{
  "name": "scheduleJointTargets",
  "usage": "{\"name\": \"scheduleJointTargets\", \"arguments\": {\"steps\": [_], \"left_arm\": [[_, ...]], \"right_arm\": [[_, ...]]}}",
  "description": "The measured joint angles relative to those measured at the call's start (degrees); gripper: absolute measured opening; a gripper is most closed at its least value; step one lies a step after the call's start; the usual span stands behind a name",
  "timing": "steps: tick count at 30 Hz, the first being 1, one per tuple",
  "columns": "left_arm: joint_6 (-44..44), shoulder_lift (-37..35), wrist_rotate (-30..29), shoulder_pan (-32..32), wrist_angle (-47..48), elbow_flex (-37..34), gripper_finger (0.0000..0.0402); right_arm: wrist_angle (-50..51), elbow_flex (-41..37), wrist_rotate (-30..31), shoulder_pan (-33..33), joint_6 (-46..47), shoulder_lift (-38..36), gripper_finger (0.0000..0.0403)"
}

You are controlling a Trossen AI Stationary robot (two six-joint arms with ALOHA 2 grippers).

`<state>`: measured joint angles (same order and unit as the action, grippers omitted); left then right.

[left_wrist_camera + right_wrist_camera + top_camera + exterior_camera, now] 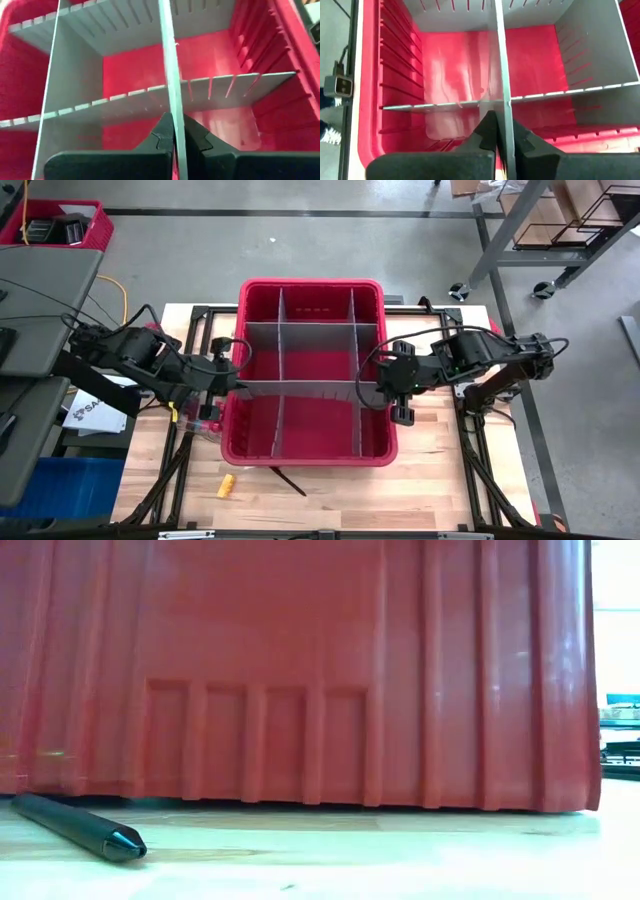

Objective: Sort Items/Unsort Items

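A large red bin [310, 435] stands mid-table, split into compartments by grey dividers. Two long grey dividers cross it from left to right. My left gripper [228, 385] is shut on the nearer divider's left end, and my right gripper [388, 387] is shut on its right end. No items lie in the compartments that show. On the wood in front of the bin lie a small yellow piece [227, 485] and a thin dark stick [290, 478]. The stick [80, 827] also shows in the low view, before the bin's wall [300, 670]. My left gripper [175, 145] pinches the nearer long divider's upper edge [170, 100] between its two fingers, one on each face of the thin plate, at its left end. The fingers slant down from the table's left, in line with the divider, which stands upright in the bin. My right gripper [502, 140] pinches the same divider's upper edge [503, 90] at its right end, one finger on each face. The fingers slant down from the table's right, in line with the plate.
The black arm frames stand on the table on both sides of the bin. A printed sheet [95, 412] lies under the left arm. Off the table are a red basket [55, 225] at the far left and a blue crate [60, 480] at the near left.
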<state>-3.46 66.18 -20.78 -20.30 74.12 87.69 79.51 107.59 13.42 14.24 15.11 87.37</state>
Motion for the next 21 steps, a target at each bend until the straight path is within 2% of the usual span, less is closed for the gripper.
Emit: {"name": "scheduleJointTargets", "arguments": {"steps": [3,10,17,21], "left_arm": [[3.39,-0.14,-0.32,0.35,-3.50,0.06,0.0001],[1.96,-0.03,-0.31,0.91,-2.61,0.08,0.0001],[-6.39,0.04,2.51,0.94,2.84,0.22,0.0001],[-8.12,-0.33,2.96,0.91,3.46,-2.06,0.0001]], "right_arm": [[1.35,-0.02,-0.43,0.04,-0.17,-0.16,0.0000],[1.55,-0.02,-0.38,0.02,0.97,-0.07,0.0000],[0.22,-0.02,0.05,0.00,1.07,0.04,0.0000],[-0.14,-0.04,0.35,-0.15,0.93,0.11,0.0000]]}}
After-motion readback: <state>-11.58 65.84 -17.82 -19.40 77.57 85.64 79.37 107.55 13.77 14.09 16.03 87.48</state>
